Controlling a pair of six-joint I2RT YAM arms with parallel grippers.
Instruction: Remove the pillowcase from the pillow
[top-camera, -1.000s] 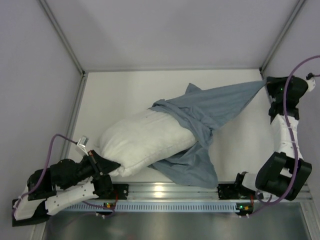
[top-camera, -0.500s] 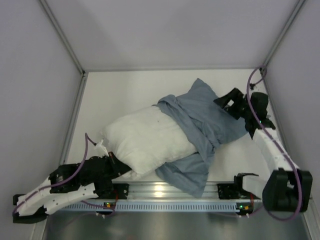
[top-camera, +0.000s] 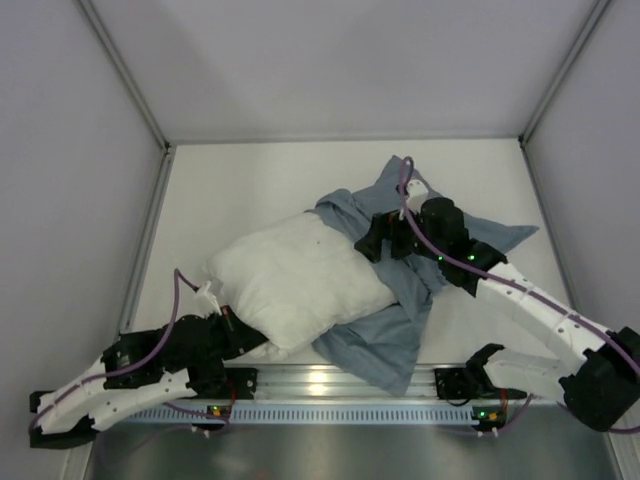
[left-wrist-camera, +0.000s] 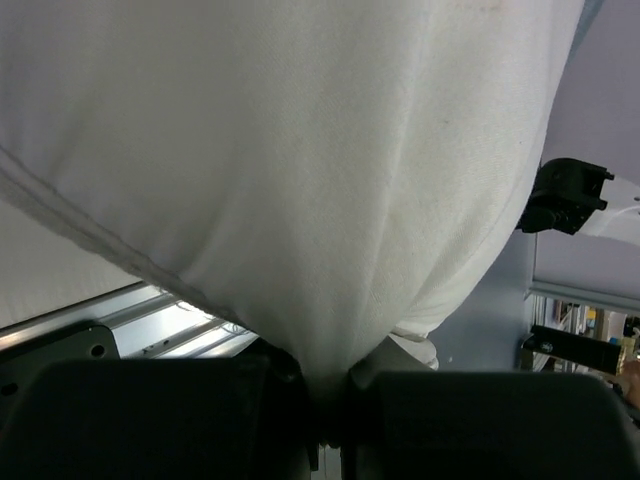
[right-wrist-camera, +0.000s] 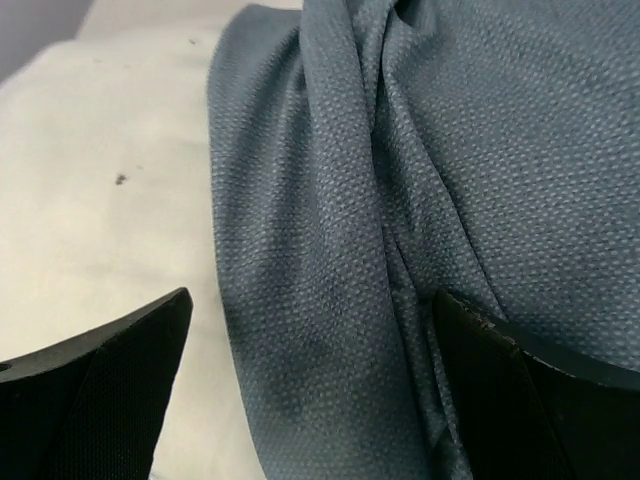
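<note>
Looking from the left of the overhead view, we see the left arm lying low along the near edge of the table (top-camera: 250, 190), a purple cable (top-camera: 178, 295) looping up off its wrist. The left gripper (top-camera: 233, 336) bites the near-left corner of the pillow (top-camera: 295, 285). From the left wrist camera the left gripper (left-wrist-camera: 325, 385) has its jaws pressed together on a pinch of white fabric, and the pillow (left-wrist-camera: 300, 150) bulges out above them and fills most of the frame.

Moving rightward, we find the pillow lying at a slant across the middle of the table, its near-left end close to the aluminium rail (top-camera: 320, 380). Most of its white surface is bare. The pillowcase (top-camera: 385, 340) covers only the far-right end. There the blue-grey cloth is bunched in folds, with one flap spread toward the rail below the pillow and another lying flat on the table toward the right wall.

Further right, the right arm reaches in from the near-right corner, and the right gripper (top-camera: 372, 245) sits over the bunched cloth at the pillow's covered end. In the right wrist view the right gripper (right-wrist-camera: 312, 310) has its jaws spread wide, one over the white pillow (right-wrist-camera: 100, 180) and the other over the pillowcase (right-wrist-camera: 420, 150). A thick fold of cloth runs between them. We cannot tell whether the tips touch the fabric.
</note>
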